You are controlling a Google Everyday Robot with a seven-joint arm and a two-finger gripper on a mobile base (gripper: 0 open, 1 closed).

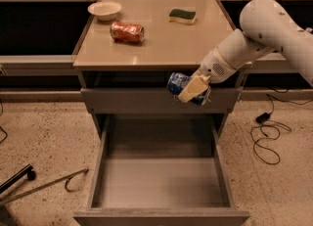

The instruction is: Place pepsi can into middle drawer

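Pepsi can in pincer above drawer

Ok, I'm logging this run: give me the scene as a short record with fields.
pincer: in front of the shut upper drawer front, shut on the pepsi can
pepsi can: on its side, in the air, not yet in the middle drawer
middle drawer: pulled out, floor bare
countertop: orange-red can on its side, bowl, sponge
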